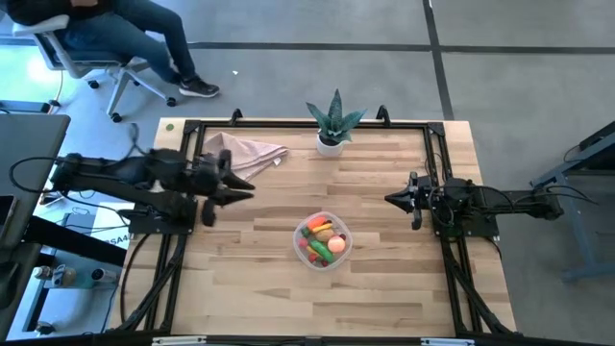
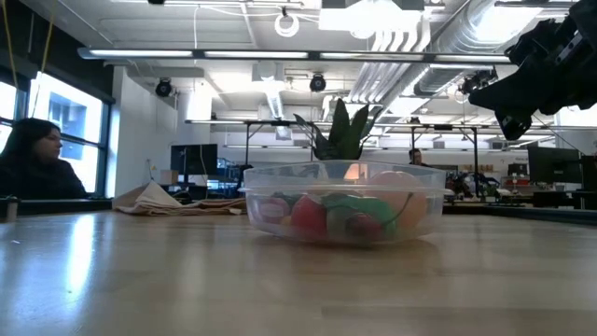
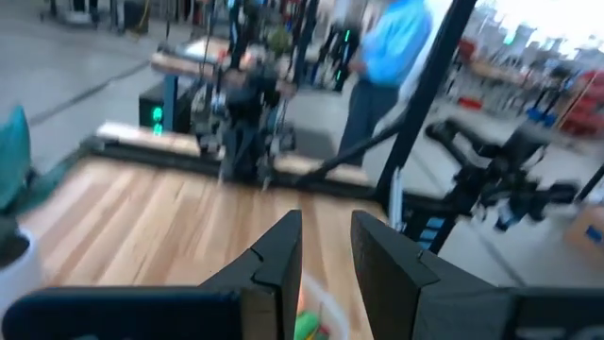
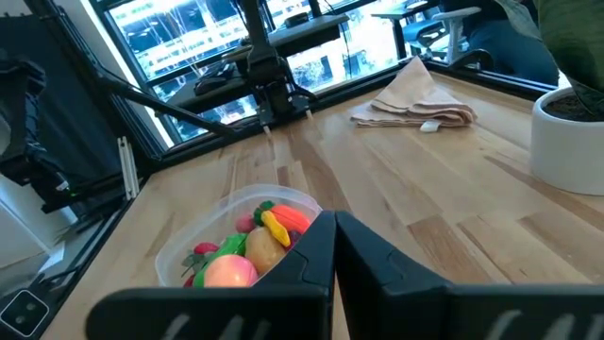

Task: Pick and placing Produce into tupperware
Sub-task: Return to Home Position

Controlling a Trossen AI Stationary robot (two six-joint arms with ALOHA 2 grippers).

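The tub sits on the counter, near the middle and a bit toward the front edge. It is round and low. It is made of clear plastic with cloudy white walls.

All the produce lies in a heap inside the tub. The pieces look like smooth, shiny toys. There is a round pink peach, a bent yellow banana and an orange carrot. There is also a green piece and some small red bits.

The counter is made of long strips of pale wood. A black metal frame runs around it.

The left tool hangs over the left side of the counter, near the napkin and well apart from the tub. Its two flat dark fingers stand a little apart. That wrist view is blurry, but there seems to be nothing between them, so it looks loose and let go.

The right tool is over the right side and points at the middle, also well apart from the tub. Its fingers are pressed close together, with only a thin line between them. They grip nothing.

The napkin is soft beige cloth, crumpled at the back left. A green spiky plant stands in a round white pot at the back edge. A person sits on a white chair on the floor past the back left corner.
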